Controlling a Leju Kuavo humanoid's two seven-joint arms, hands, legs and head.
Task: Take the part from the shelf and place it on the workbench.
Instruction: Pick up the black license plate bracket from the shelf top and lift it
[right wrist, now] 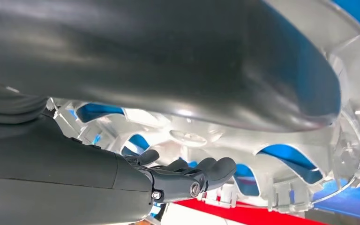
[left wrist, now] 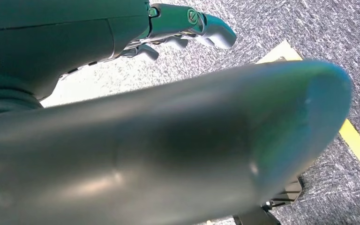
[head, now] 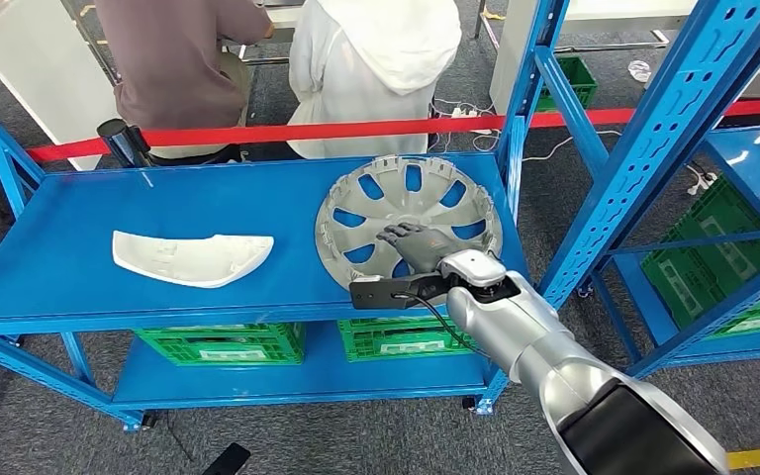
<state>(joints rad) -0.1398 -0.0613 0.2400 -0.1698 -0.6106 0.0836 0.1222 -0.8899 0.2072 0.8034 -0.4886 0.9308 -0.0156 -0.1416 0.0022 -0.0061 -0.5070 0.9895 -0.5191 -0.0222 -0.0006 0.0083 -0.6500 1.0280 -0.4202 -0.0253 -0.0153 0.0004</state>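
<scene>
On shelf (head: 79,247), right hand (head: 418,244) over hubcap (head: 408,203); no legible txt.

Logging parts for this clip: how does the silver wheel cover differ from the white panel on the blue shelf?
The wheel cover is round, silver-grey and pierced by openings showing blue; the white panel is long, curved and solid. The wheel cover sits toward the right end of the shelf with the right hand over it; the white panel lies further left, with no hand near it. Both rest on the same shelf level.

bright even overhead light, soft shadows; both wrist views blurred up close by the thumb.
</scene>
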